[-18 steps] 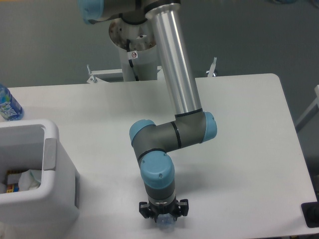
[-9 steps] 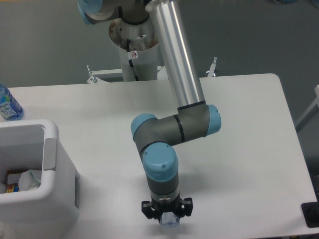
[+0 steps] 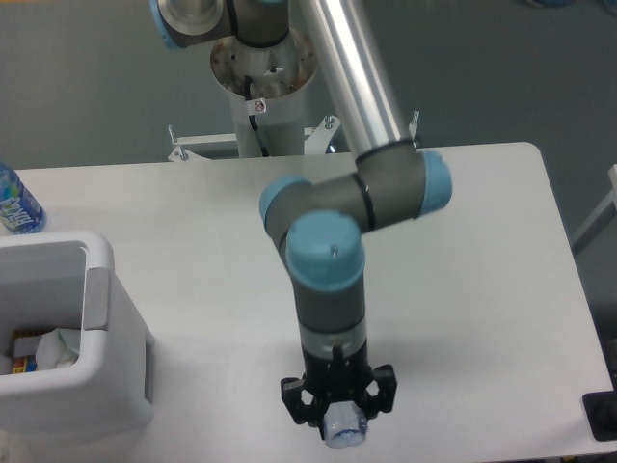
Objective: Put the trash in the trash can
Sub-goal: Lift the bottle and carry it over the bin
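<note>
A white table point(image 3: 482, 289) with rounded corners stands on a dull grey floor point(image 3: 96, 77) under even, soft light.

The trash can point(image 3: 92, 376) was white, holding a pale wad point(image 3: 60, 345). The table point(image 3: 482, 289) was off-white. The gripper point(image 3: 340, 417) was black around a clear, perhaps blue-marked bottle point(image 3: 344, 430). A blue-labelled water bottle point(image 3: 16, 204) stood left.
</note>
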`<state>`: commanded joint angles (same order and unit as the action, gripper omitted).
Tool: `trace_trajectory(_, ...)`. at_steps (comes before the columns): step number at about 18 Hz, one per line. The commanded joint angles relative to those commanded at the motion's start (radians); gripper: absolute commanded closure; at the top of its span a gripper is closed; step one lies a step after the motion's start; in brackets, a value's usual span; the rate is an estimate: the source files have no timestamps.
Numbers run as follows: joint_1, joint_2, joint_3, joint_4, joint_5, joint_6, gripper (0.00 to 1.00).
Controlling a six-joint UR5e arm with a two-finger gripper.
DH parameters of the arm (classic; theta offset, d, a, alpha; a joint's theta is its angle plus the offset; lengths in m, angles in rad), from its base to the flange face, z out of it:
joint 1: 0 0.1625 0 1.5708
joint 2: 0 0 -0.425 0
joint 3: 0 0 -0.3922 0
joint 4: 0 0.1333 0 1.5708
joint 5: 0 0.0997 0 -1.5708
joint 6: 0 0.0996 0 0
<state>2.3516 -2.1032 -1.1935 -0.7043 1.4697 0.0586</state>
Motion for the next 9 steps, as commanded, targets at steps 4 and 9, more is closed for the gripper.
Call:
trace_trajectory(4, -0.017, 0.054, 0.025, 0.020, -0.035, -0.029, 0.45)
trace_trajectory(9, -0.095, 0.107, 0.023, 0.020, -0.035, -0.029, 0.45)
